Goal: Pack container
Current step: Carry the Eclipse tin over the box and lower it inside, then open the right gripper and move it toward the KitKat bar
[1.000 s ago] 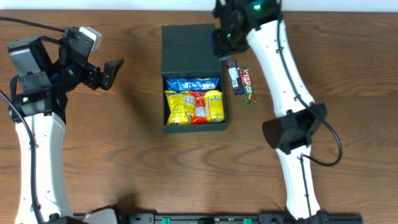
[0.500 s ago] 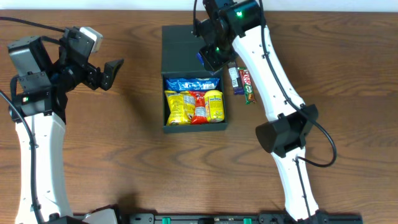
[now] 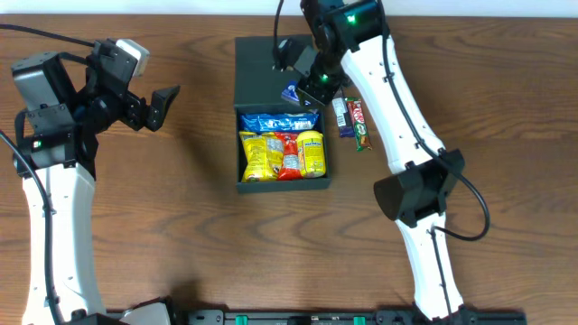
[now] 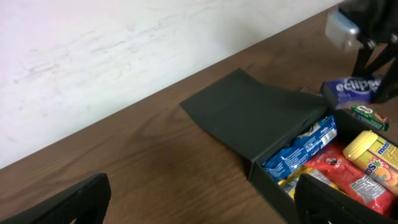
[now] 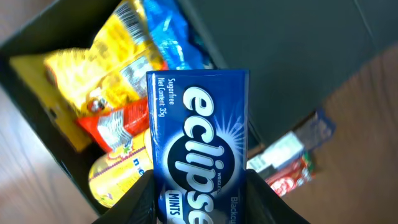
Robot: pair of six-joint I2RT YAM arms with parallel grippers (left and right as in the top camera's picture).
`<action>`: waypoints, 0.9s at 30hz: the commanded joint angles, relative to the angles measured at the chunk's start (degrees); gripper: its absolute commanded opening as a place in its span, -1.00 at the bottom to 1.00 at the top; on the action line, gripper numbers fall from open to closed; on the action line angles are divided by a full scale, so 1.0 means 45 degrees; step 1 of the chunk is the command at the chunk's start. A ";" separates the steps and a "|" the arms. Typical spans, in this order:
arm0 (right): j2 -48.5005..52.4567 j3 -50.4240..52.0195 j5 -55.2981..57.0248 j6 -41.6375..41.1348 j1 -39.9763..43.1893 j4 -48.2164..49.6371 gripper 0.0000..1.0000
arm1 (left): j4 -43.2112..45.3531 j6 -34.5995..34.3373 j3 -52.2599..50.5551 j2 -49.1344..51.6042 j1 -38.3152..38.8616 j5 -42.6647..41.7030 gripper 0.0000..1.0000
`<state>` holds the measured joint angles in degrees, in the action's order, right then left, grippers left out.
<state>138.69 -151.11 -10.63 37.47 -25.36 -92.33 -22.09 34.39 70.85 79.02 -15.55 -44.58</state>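
The container [image 3: 282,186] is a dark box in mid-table, its flat lid [image 3: 266,65] folded open toward the far side. Blue, yellow and red snack packets [image 3: 282,144] fill it. My right gripper [image 3: 298,86] hovers over the box's back right corner, shut on a blue Eclipse mints pack [image 5: 198,137], which hangs above the packets [image 5: 118,106]. My left gripper [image 3: 161,106] stays open and empty, well left of the box. In the left wrist view its fingers [image 4: 336,199] frame bare table beside the container wall [image 4: 267,180].
Two snack bars [image 3: 340,116] [image 3: 361,124] lie on the table just right of the box, also visible in the right wrist view [image 5: 289,165]. A pale wall [image 4: 124,56] borders the table's far edge.
The right gripper, carrying the mints pack, has swung left from above the two bars to over the box's back right corner. The left arm has not moved.
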 commanded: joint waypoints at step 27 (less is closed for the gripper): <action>0.0015 0.3196 0.1073 0.4303 -0.0214 0.2545 0.65 | 0.0015 0.0413 0.0078 0.0083 0.0044 0.0053 0.91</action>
<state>139.28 -136.64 -5.65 56.40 -25.82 -81.03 -22.09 35.00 70.85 79.05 -15.53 -44.58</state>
